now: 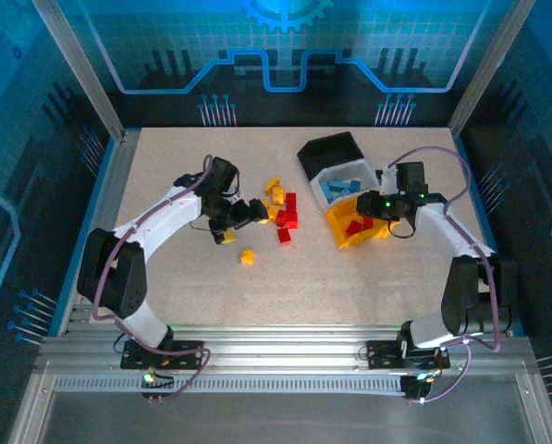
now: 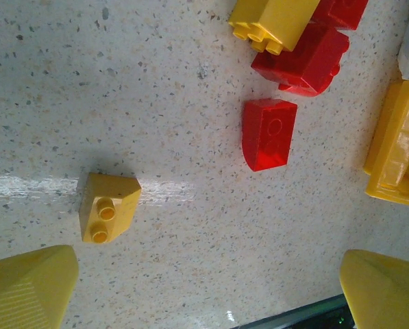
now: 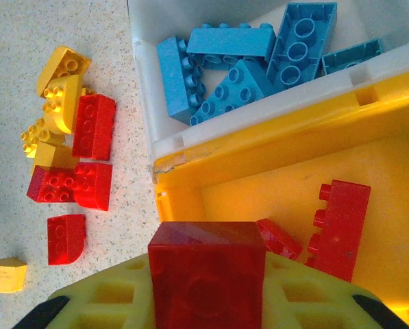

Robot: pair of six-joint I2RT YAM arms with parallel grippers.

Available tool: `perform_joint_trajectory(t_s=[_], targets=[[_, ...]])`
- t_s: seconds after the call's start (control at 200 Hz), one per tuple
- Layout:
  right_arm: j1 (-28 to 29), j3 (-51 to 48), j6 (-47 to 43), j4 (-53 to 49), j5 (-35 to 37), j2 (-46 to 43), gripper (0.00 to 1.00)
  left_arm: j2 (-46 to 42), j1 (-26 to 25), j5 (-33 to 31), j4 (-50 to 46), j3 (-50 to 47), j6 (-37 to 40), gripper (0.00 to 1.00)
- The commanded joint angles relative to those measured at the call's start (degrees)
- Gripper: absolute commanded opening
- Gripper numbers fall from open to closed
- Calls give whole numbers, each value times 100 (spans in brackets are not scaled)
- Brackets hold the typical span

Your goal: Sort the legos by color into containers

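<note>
Left gripper (image 1: pixel 252 212): I see it angled inward and low, jaws spread wide.
Right gripper (image 1: pixel 370 211): pinching red brick (image 3: pixel 207 274) over yellow bin (image 3: pixel 259 140).

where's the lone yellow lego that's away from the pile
Top view: the yellow brick sits alone on the table left of centre, near the open left gripper, with a red brick its closest neighbour.

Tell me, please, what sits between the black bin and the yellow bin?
The translucent white bin, holding blue bricks, sits between the black bin and the yellow bin; the top external view shows this.
</note>
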Motion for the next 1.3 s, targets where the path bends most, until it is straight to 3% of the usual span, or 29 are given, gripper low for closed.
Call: perform_joint_trajectory(t_s=[0.0, 0.165, 0.27, 0.4, 0.575, 0.675, 0.805, 0.98, 1.101, 1.296], targets=[[-73, 8, -16, -69, -27, -57, 29, -212, -52, 24, -48, -39, 107, 99], [-75, -19, -10, -172, 103, -259, 54, -108, -122, -54, -272, 93, 367, 99], [-82, -8, 24, -232, 110, -446, 58, 229, -262, -182, -758, 344, 808, 99], [-81, -2, 95, -324, 57, -751, 59, 470, -593, -811, -1263, 525, 1283, 99], [106, -95, 192, -529, -14, -1146, 58, 530, -701, -950, -1171, 252, 1388, 99], [547, -158, 207, -724, 82, -1261, 56, 524, -710, -848, -963, 203, 1275, 99], [1572, -130, 107, -887, 541, -1153, 56, 425, -611, -848, -778, 268, 1025, 99], [2739, 95, 390, -579, 808, -285, 58, -424, 71, -488, -169, -470, 261, 99], [3194, 459, 557, -414, 941, 549, 59, -1177, 485, -277, 102, -1078, -19, 99], [3674, 1306, 563, -416, 1191, 1721, 61, -1926, 518, -387, -284, -1402, 116, 99]])
